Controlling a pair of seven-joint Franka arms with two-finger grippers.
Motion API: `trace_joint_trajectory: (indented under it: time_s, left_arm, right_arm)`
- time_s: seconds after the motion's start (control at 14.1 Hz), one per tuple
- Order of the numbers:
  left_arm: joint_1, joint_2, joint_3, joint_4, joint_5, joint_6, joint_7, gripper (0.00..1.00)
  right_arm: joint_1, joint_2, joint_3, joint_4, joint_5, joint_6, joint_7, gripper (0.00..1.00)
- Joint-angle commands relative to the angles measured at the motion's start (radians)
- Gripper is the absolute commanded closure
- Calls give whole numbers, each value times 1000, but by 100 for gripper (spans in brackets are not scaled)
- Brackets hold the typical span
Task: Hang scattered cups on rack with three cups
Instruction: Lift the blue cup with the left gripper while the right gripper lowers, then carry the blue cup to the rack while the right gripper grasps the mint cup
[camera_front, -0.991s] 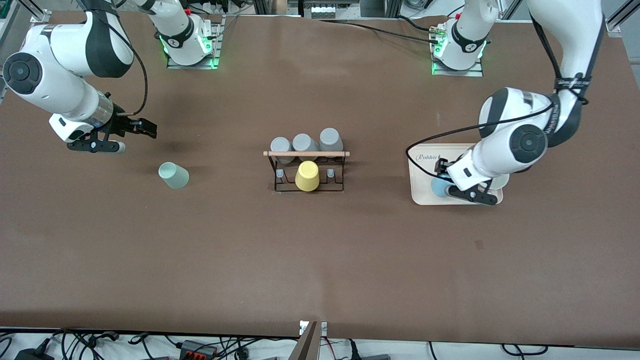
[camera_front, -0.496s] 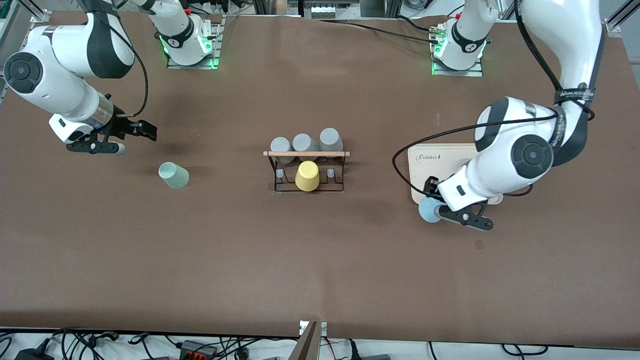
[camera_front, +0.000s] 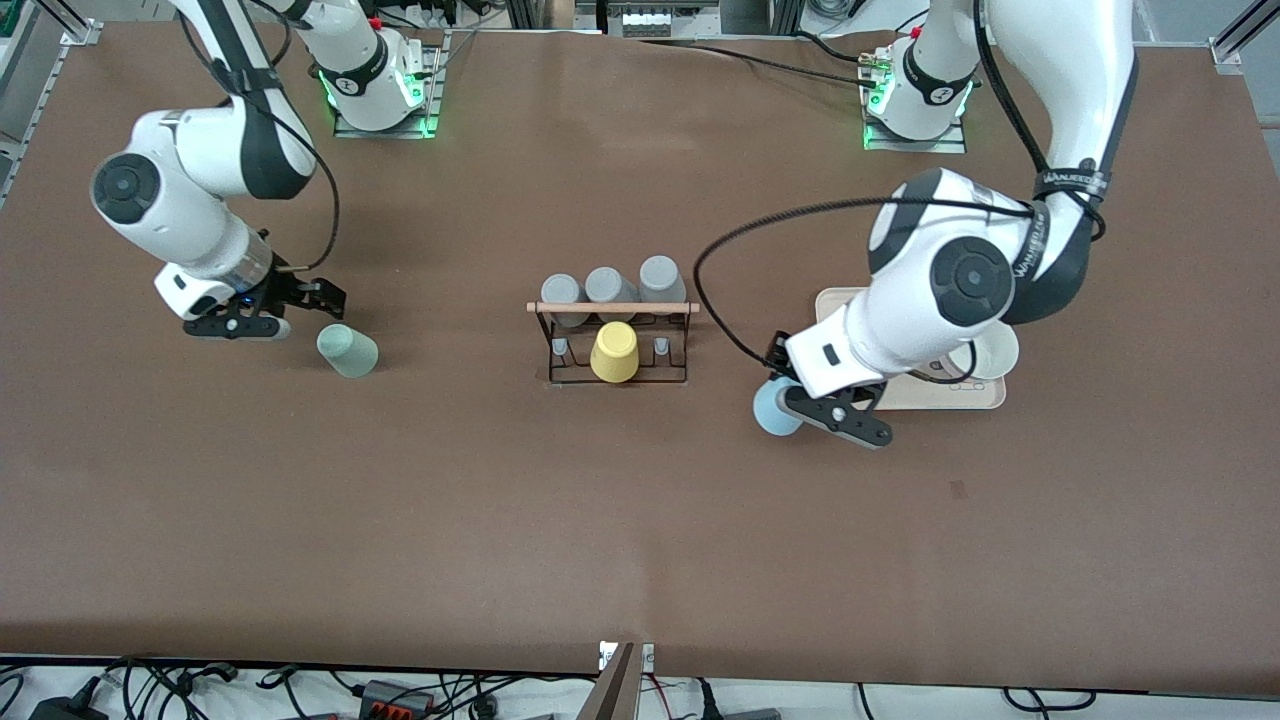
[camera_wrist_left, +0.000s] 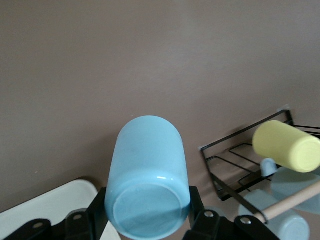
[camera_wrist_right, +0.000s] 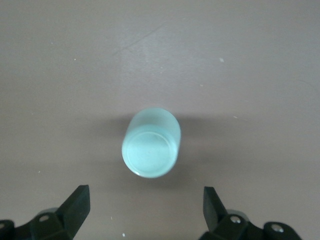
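My left gripper (camera_front: 800, 405) is shut on the light blue cup (camera_front: 773, 409) and holds it tilted above the table between the beige tray and the rack; the left wrist view shows its fingers (camera_wrist_left: 98, 212) on both sides of that cup (camera_wrist_left: 147, 185). The pale sage green cup (camera_front: 347, 351) stands on the table toward the right arm's end. My right gripper (camera_front: 290, 312) is open and empty just beside it; in the right wrist view the cup (camera_wrist_right: 151, 147) lies ahead of the open gripper (camera_wrist_right: 145, 197). The black wire rack (camera_front: 560, 362) with its wooden rod (camera_front: 612, 307) stands mid-table.
A yellow cup (camera_front: 614, 352) and three grey cups (camera_front: 610, 285) hang on the rack, which also shows in the left wrist view (camera_wrist_left: 235, 160). The beige tray (camera_front: 935, 398) holds a white dish (camera_front: 990, 350) under the left arm.
My left gripper has carried the light blue cup off the tray toward the rack. My right gripper has moved down and nearer to the sage green cup.
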Motion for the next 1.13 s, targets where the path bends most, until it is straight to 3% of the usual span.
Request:
trace_joint_trajectory:
  time_s: [0.0, 0.21, 0.78, 1.06]
  left_arm:
    - [-67, 45, 8, 97, -6, -31, -30, 75]
    - [-155, 64, 20, 111, 3, -30, -82, 75]
    - [-228, 102, 19, 117, 33, -34, -87, 75]
    - [-255, 102, 19, 117, 78, -101, -85, 75]
  right_arm:
    - [12, 57, -2, 0, -8, 73, -65, 0]
    - [12, 100, -2, 3, -8, 119, -73, 0]
    - [1, 130, -5, 3, -9, 160, -72, 0]
    - [1, 158, -7, 3, -8, 191, -72, 0]
